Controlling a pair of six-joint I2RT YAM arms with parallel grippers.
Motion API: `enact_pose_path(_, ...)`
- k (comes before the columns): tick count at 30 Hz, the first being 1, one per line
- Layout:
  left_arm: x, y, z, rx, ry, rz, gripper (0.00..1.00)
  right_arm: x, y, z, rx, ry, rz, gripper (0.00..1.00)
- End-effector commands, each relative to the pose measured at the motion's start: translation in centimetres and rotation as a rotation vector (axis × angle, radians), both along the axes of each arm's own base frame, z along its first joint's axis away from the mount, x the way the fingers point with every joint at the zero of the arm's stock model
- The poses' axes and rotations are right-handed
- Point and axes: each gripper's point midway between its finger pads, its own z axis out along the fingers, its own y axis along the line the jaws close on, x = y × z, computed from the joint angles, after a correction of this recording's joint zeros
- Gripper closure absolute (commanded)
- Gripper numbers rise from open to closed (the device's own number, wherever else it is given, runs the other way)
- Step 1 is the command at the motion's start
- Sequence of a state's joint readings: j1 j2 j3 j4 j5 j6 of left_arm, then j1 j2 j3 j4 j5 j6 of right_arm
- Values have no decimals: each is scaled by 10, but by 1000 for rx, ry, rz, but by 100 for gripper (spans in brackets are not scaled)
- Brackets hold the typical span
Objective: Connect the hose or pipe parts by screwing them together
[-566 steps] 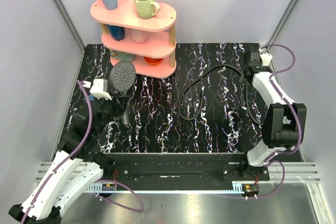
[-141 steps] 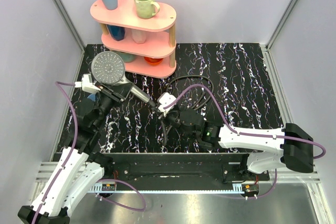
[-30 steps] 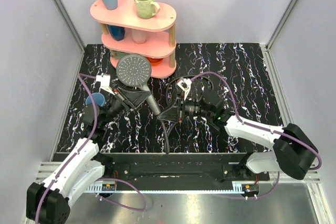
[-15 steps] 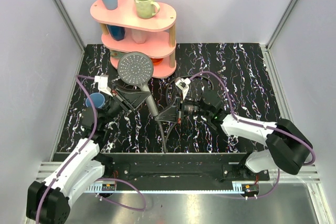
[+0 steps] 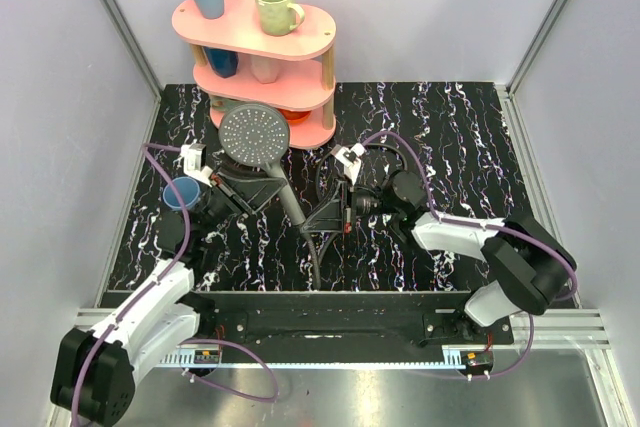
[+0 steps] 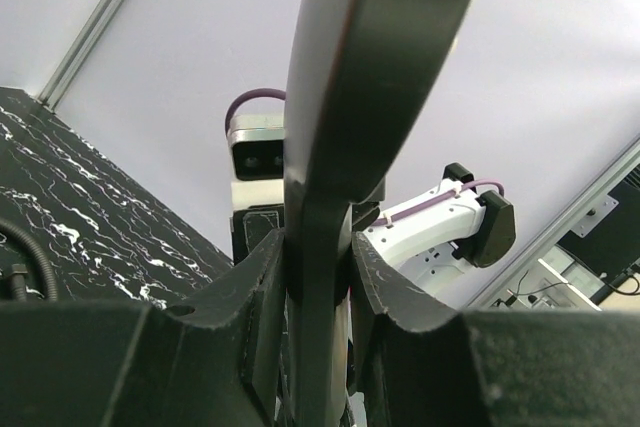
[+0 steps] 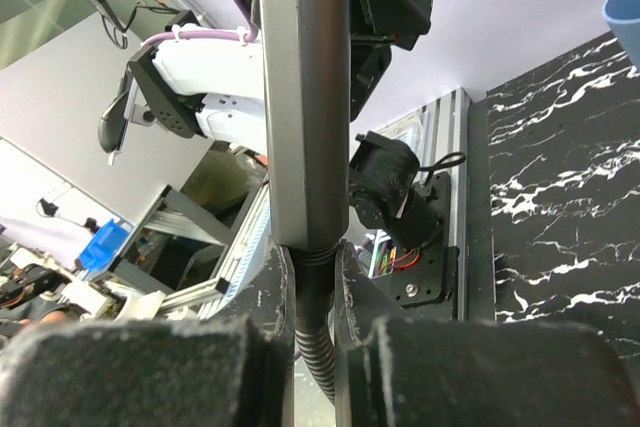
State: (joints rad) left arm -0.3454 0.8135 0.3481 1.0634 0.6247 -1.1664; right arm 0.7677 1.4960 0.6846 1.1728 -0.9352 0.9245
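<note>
1. One shower head (image 5: 255,132): the round perforated face points up. Its grey handle is clamped between the closed jaws of the left gripper (image 6: 318,277).
2. One hose (image 5: 315,262): the upper end meets the handle's lower end. There the right gripper (image 7: 305,297) jaws are closed on the hose.
3. Two grippers: each grips one part.

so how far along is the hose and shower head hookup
Done: the hose has its end brought up against the base of the shower head handle. In hand: the left end effector clamps the head's neck, and the right end effector grips the hose just below the joint. Left: probably tightening turns, then letting go; how deep the thread sits cannot be seen.
</note>
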Motion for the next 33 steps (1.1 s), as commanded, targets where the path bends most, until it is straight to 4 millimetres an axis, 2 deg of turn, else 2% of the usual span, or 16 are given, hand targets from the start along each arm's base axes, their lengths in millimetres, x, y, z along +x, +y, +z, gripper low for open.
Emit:
enact_pose_path(1, -39, -11, -4, 44, -88, -174, 100, 24, -8, 56, 196, -61, -70, 100)
enact_pose_path(4, -36, -10, -5, 49, -86, -156, 100, 28, -6, 54, 188, -31, -70, 95)
enact_pose_path(9, -10, -7, -14, 95, 9, -40, 100, 39, -3, 46, 155, 13, -106, 79)
enact_pose_path(12, 12, 1, -23, 157, 85, 92, 100, 48, 0, 29, 86, 52, -158, 64)
enact_pose_path(13, 19, 4, -37, 213, 130, 135, 100, 50, 0, 25, 75, 45, -170, 58)
enact_pose_path(14, 29, 10, -33, 219, 151, 200, 100, 53, 0, 23, 66, 51, -188, 55)
enact_pose_path(16, 38, 16, -47, 285, 202, 258, 100, 55, -1, 16, 42, 75, -206, 48)
enact_pose_path(17, 42, 18, -43, 286, 208, 282, 100, 56, -1, 15, 37, 83, -217, 38)
enact_pose_path(20, 48, 22, -48, 304, 246, 310, 100, 66, -2, 5, -9, 109, -272, 25)
enact_pose_path(24, 58, 34, -55, 321, 311, 397, 100, 83, -5, -10, -141, 109, -399, 23)
enact_pose_path(26, 65, 46, -61, 340, 366, 477, 100, 98, -12, -14, -190, 33, -517, 22)
enact_pose_path(28, 67, 56, -69, 373, 416, 534, 100, 95, -16, -13, -272, -64, -590, 22)
enact_pose_path(29, 71, 64, -66, 370, 426, 584, 100, 106, -22, -11, -306, -96, -696, 21)
enact_pose_path(30, 72, 68, -67, 378, 446, 610, 100, 90, -15, -9, -350, -132, -691, 21)
enact_pose_path(31, 71, 73, -74, 403, 483, 628, 100, 90, -16, -8, -382, -205, -724, 20)
enact_pose_path(33, 75, 80, -69, 406, 506, 673, 100, 94, -15, -11, -453, -244, -812, 19)
